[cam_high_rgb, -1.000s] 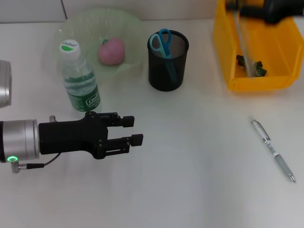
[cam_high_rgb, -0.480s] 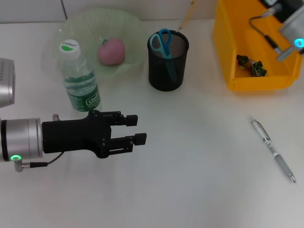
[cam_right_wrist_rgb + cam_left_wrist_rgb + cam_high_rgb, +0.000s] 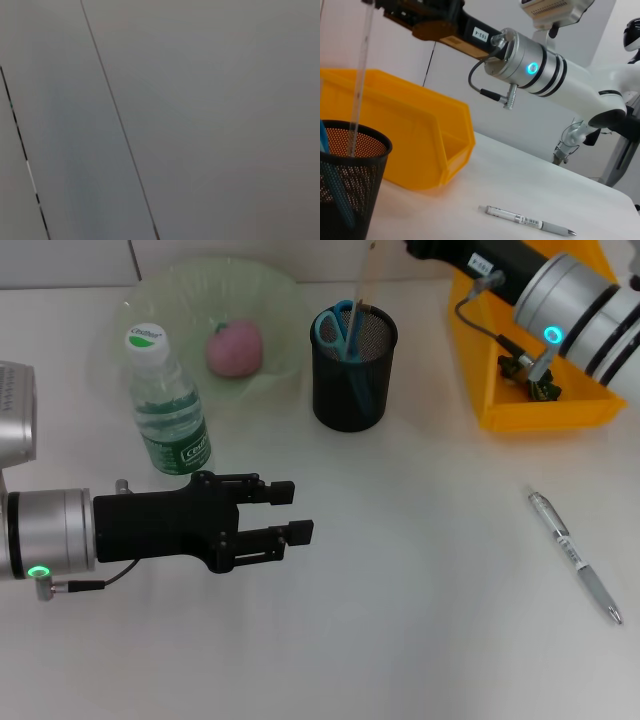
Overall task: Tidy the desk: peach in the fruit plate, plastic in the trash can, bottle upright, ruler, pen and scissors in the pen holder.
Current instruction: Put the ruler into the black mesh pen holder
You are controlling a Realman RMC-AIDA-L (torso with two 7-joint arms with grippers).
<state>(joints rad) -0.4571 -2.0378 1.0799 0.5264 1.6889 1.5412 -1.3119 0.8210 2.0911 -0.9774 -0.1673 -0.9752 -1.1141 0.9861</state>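
On the white surface (image 3: pixel 400 620) stand one mesh pen holder (image 3: pixel 352 380), one water bottle (image 3: pixel 165 410), one pale green fruit plate (image 3: pixel 150 290) and one yellow bin (image 3: pixel 480 360), with one pen (image 3: pixel 574 554) lying flat well apart from them on the robot's right. One pink peach (image 3: pixel 235 348) sits in the fruit plate. The bottle is upright with its white cap on top, just beside the plate's near edge. One pair of blue-handled scissors (image 3: pixel 340 328) stands inside the pen holder, handles up. One clear ruler (image 3: pixel 362 285) hangs nearly upright with its lower end inside the holder's mouth, beside the scissors; the left wrist view shows it (image 3: pixel 360 80) reaching down past the rim. Its upper end is held by the right hand (image 3: pixel 427 20), which is above the holder and pinching the ruler. One crumpled dark piece of plastic (image 3: pixel 530 380) lies in the yellow bin. Near the front, the left hand (image 3: pixel 290 512) hovers over bare surface below the bottle, its two fingers spread apart and holding nothing.
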